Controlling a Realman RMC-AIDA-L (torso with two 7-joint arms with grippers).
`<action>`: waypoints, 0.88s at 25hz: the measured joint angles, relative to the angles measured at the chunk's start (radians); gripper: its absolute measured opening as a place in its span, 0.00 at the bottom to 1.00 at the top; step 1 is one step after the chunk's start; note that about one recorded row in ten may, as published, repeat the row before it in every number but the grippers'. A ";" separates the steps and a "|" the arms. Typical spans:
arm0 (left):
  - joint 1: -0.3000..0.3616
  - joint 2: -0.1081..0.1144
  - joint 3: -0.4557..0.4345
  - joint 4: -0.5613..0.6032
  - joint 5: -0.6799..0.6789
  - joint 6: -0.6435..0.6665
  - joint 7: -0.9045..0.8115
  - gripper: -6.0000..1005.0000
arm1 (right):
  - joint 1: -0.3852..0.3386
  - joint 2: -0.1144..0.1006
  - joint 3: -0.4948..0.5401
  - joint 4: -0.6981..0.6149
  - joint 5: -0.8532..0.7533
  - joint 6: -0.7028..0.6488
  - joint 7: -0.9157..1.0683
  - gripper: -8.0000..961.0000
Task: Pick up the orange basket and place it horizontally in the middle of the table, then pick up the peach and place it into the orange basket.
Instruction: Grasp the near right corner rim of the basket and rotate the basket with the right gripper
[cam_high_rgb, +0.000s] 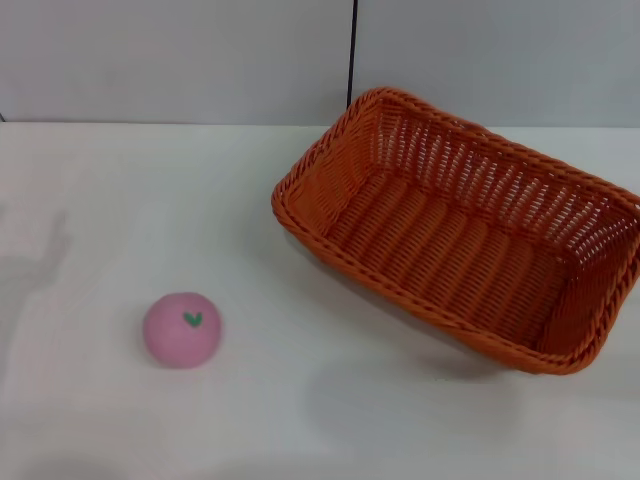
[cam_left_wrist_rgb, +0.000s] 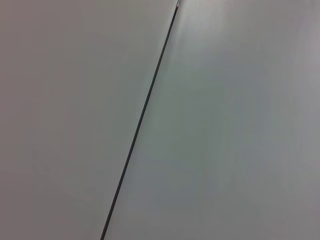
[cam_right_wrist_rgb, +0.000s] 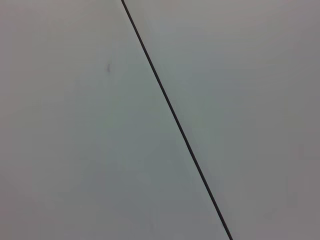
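Note:
The orange basket (cam_high_rgb: 465, 232) sits on the right half of the white table (cam_high_rgb: 300, 400), turned at an angle, its far corner near the back edge and its near corner at the right. It holds nothing. The peach (cam_high_rgb: 182, 328), pink with a green leaf mark, rests on the table's left front part, well apart from the basket. Neither gripper shows in the head view. Both wrist views show only plain grey wall with a thin dark seam.
A grey wall (cam_high_rgb: 180, 60) with a dark vertical seam (cam_high_rgb: 353, 50) runs behind the table's back edge. Bare white tabletop lies between the peach and the basket and along the front.

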 joint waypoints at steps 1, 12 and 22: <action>0.000 0.000 0.000 0.000 0.000 0.000 0.000 0.81 | 0.000 0.000 0.000 0.000 0.000 0.000 0.000 0.49; 0.000 -0.001 0.000 0.000 0.000 0.000 -0.009 0.81 | -0.001 -0.002 -0.003 0.000 -0.006 0.000 0.005 0.52; 0.000 -0.001 0.000 0.000 0.000 0.000 -0.009 0.81 | 0.002 -0.003 -0.011 0.000 -0.009 0.000 0.007 0.55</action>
